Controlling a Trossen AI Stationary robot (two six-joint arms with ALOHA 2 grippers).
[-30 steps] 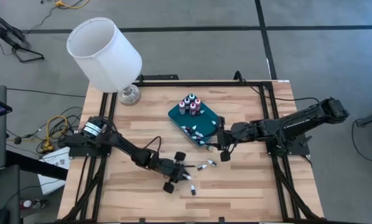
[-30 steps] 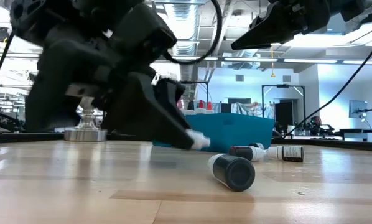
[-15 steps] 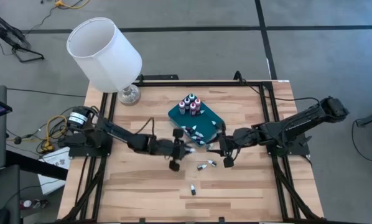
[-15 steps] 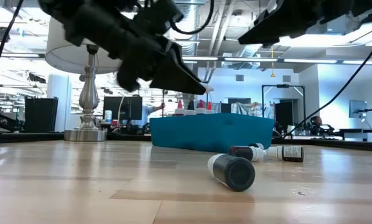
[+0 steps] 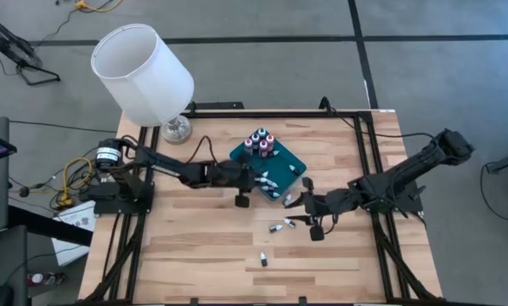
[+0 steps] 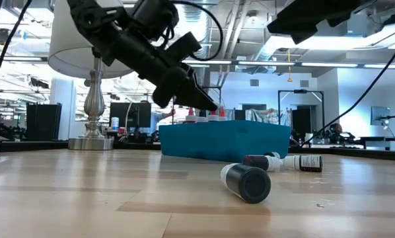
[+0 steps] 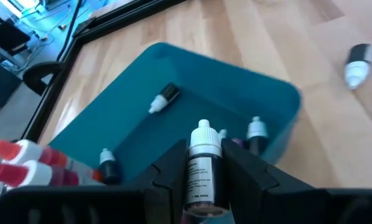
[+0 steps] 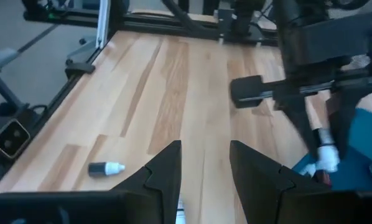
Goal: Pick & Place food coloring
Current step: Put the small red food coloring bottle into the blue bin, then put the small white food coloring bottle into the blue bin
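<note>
Left hand (image 7: pixel 204 186) grips 1 bottle (image 7: pixel 203 163) over tray (image 7: pixel 279 99); right hand (image 8: pixel 204 163) open; 3 bottles on table.

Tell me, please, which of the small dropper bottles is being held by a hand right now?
The bottle clamped cap-forward in the left hand above the teal tray; the others lie loose or stand unheld.

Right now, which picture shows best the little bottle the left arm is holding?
The left wrist view: the held bottle, white cap up, sits big between the left gripper jaws over the teal tray. The high view shows only a speck, the low view nothing of it, and the right wrist view a blurry cap.
</note>
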